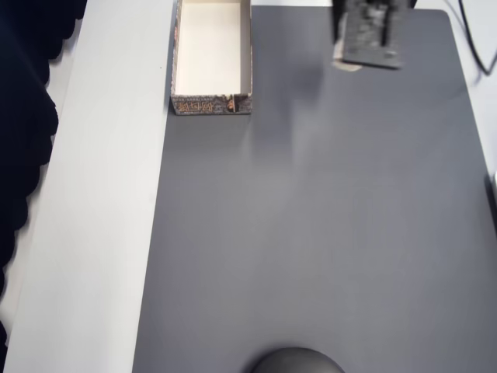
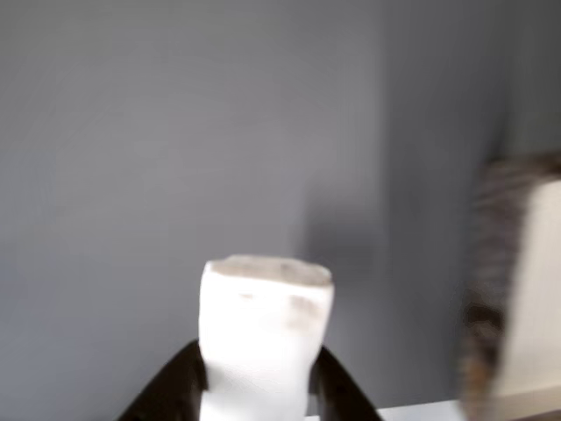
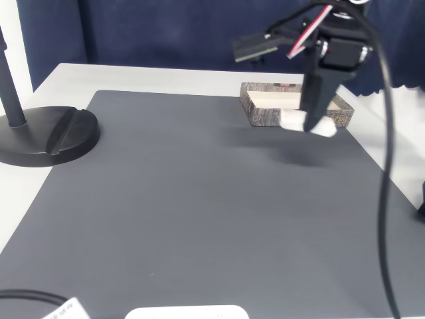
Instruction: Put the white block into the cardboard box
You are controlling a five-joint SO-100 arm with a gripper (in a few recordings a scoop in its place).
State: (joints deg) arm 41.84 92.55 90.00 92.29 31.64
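The white block (image 2: 263, 338) stands between two black fingers (image 2: 180, 386) at the bottom of the wrist view, so my gripper (image 2: 259, 390) is shut on it. In the fixed view the block (image 3: 307, 123) hangs above the grey mat, held by my gripper (image 3: 312, 119), just in front of the cardboard box (image 3: 262, 114). Seen from overhead, the box (image 1: 212, 104) lies at the top, left of centre, its cream inside bare, and the blurred arm (image 1: 369, 35) is at the top right. The box's dark wall (image 2: 491, 289) shows at the wrist view's right edge.
A grey mat (image 1: 311, 233) covers most of the table, with a white strip (image 1: 109, 194) along its left. A black round stand base (image 3: 46, 136) sits at the left of the fixed view. A black cable (image 3: 385, 153) hangs from the arm.
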